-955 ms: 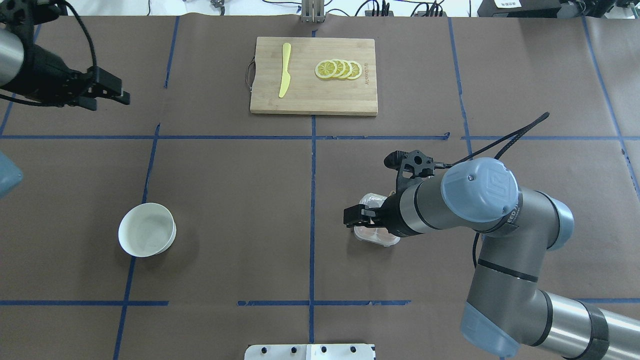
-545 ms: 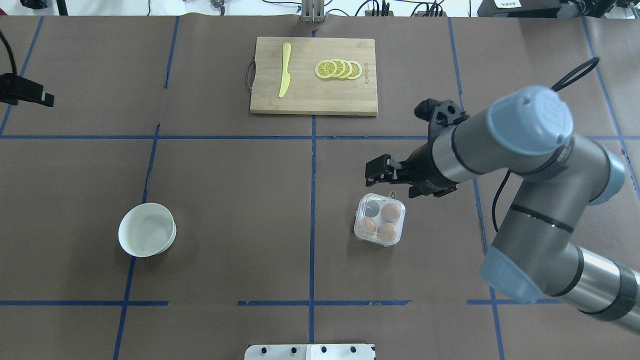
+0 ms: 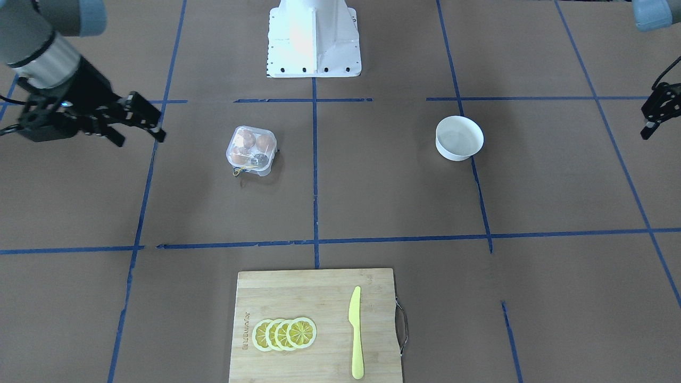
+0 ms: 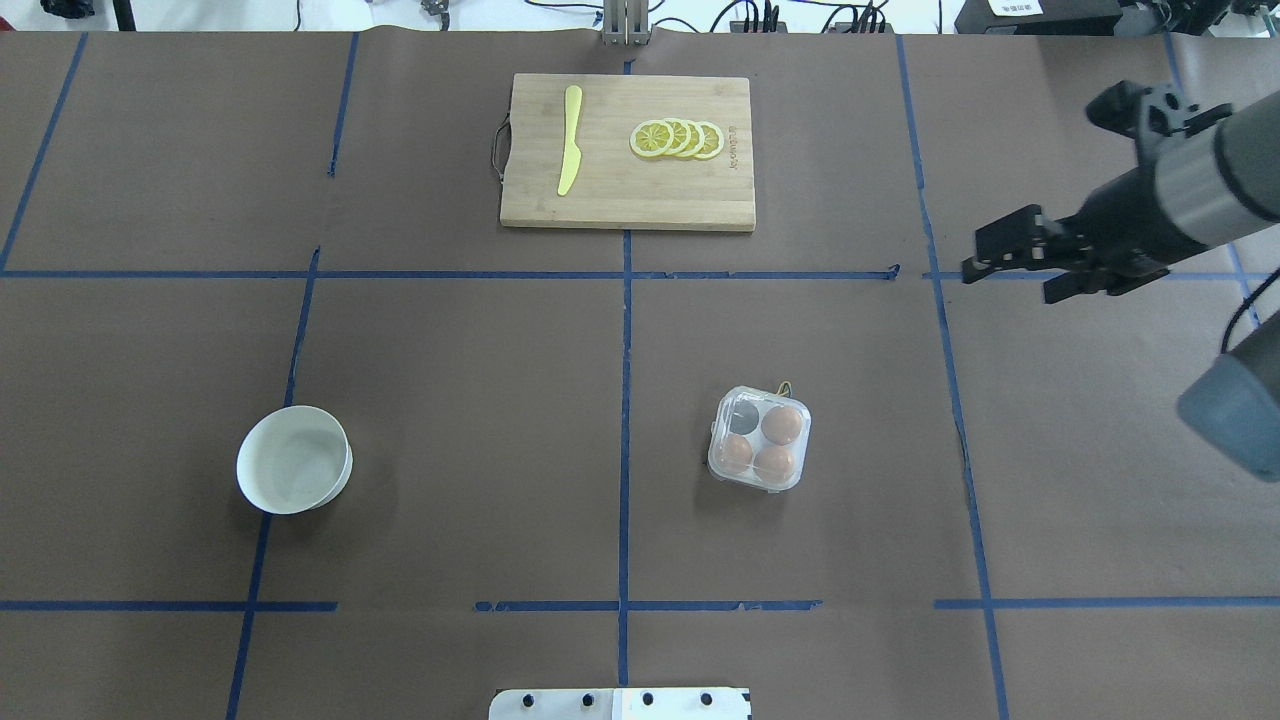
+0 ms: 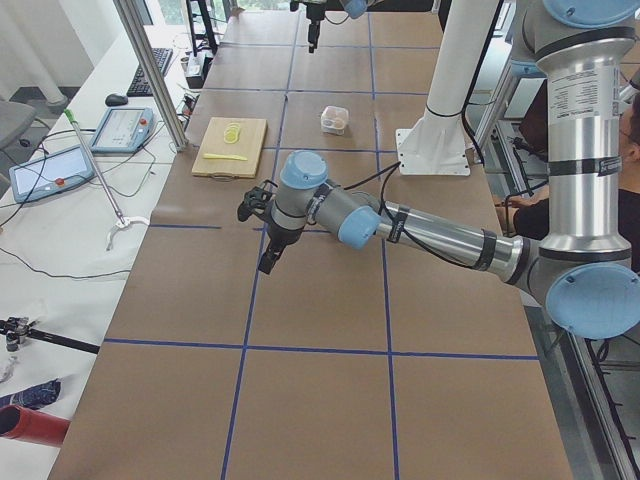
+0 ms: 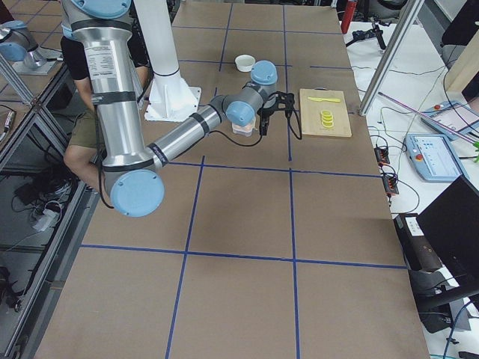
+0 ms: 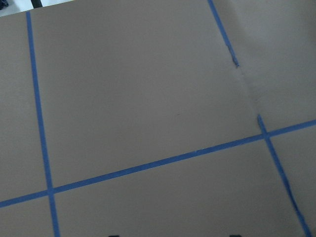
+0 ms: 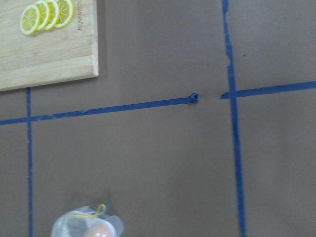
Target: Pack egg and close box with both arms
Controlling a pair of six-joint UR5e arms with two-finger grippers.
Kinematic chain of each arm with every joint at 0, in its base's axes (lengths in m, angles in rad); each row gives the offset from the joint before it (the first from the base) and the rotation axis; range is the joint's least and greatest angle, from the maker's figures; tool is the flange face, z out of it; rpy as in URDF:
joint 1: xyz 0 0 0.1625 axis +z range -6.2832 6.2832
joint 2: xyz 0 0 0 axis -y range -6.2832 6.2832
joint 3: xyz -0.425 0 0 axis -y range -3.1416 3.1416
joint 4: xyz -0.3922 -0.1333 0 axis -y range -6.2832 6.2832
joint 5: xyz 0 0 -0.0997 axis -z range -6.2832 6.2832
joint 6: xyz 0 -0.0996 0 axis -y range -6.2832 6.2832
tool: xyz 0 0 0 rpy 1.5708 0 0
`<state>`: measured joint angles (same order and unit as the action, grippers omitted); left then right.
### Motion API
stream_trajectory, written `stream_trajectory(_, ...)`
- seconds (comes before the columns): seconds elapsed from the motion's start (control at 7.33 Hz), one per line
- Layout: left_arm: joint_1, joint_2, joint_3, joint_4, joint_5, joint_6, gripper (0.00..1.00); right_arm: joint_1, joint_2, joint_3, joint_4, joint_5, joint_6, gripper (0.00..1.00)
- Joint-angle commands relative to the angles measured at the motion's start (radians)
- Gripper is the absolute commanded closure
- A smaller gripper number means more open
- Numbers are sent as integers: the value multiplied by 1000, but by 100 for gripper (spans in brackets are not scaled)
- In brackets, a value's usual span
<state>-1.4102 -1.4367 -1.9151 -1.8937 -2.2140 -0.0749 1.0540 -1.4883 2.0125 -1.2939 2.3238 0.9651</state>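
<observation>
Clear plastic with the lid down: the box (image 4: 760, 438), between the table's middle and its right edge, roughly halfway from the robot's edge to the far one. Holds three look-alike brown eggs in three cups and nothing in the fourth. No telling the egg (image 4: 782, 424) from the other two, but none loose on the table. Looks packed, then, and closed too, judging by the lid flat over the cups; cannot tell whether latched. Yellowish string (image 3: 240, 170) poking out on the box's far side.

Right gripper (image 4: 1008, 285): above the table toward the far right corner, well apart from the box, fingers (image 4: 1003, 243) spread and grasping nothing. Left gripper (image 3: 652, 119): out by the left edge, well away from the box, only its tips showing at the bottom of the wrist view, parted, with nothing between.

Seems little left to do, at most a press on the lid. White bowl (image 4: 250, 480) toward the left edge and cutting board (image 4: 620, 200) at the middle of the far edge: no part in this, apparently.
</observation>
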Motion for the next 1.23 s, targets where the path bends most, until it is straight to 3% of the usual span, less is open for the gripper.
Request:
stream_trajectory(0.0, -135, 18, 115, 2, 1, 276, 0, 218, -177, -18, -2, 63, -396, 0)
stream_trajectory(0.27, -225, 15, 188, 10, 1, 378, 0, 337, -280, -73, -8, 68, -659, 0)
stream_trajectory(0.55, -230, -25, 179, 195, -3, 359, 0, 456, -273, -110, -233, 54, -959, 0)
stream_trajectory(0.68, -231, -42, 171, 259, -37, 293, 0, 501, -273, -95, -301, 54, -1015, 0)
stream_trajectory(1.09, -237, -31, 157, 294, -38, 265, 0, 501, -340, -67, -306, 54, -1020, 0)
